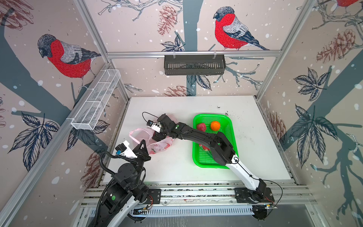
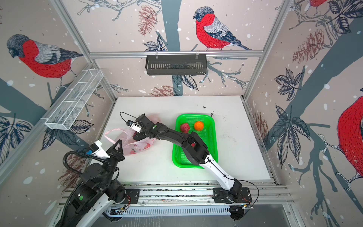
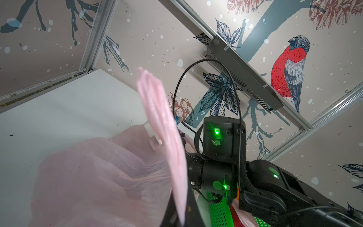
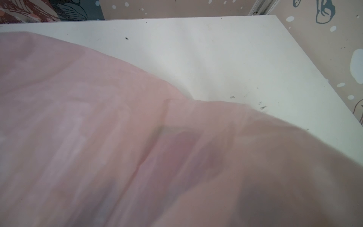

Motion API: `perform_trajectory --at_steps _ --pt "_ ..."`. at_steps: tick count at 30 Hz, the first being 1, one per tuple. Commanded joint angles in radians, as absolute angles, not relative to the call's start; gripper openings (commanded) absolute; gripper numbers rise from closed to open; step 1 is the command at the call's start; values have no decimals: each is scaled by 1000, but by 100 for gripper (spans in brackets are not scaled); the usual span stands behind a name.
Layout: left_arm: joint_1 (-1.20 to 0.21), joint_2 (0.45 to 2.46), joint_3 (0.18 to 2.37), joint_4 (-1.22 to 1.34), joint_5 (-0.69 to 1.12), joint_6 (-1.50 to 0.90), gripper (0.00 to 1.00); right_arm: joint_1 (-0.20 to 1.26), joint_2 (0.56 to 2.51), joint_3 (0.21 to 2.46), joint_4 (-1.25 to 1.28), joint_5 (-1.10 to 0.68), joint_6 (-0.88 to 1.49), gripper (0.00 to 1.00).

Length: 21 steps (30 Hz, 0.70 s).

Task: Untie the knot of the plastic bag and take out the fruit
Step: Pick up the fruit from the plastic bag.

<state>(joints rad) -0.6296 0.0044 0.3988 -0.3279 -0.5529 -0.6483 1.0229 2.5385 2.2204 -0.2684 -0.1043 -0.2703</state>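
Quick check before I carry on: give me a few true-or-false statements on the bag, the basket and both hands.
1. The orange ball lies in the green basket. True.
2. The left hand is shut on the plastic bag. True.
3. The right hand hovers over the green basket. False: it reaches into the plastic bag's mouth.
4. The pinkish-red ball lies on the bare table. False: it lies in the green basket, near the orange ball.

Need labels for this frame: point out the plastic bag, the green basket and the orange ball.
plastic bag [image 1: 160,146]: in a top view, on its printed pink film.
green basket [image 1: 212,116]: in a top view, on its far rim.
orange ball [image 1: 215,125]: in a top view, on the ball's middle.
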Motion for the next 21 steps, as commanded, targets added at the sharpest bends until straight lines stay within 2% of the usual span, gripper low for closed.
perform_trajectory --at_steps 1,6,9,15,21 --pt "-627 0 410 -312 -548 -647 0 1015 2573 2239 -310 -129 -296 99" --pt "-627 1 405 -309 -544 -649 0 1005 2607 2246 -324 -153 -299 100" --pt "-627 2 398 -315 -547 -655 0 1006 2618 2246 -351 -168 -303 95" --pt "-627 1 356 -313 -574 -663 0 1023 2592 2199 -364 -169 -293 66" --pt "-627 1 303 -296 -599 -678 0 1061 2540 2147 -385 -90 -267 39"
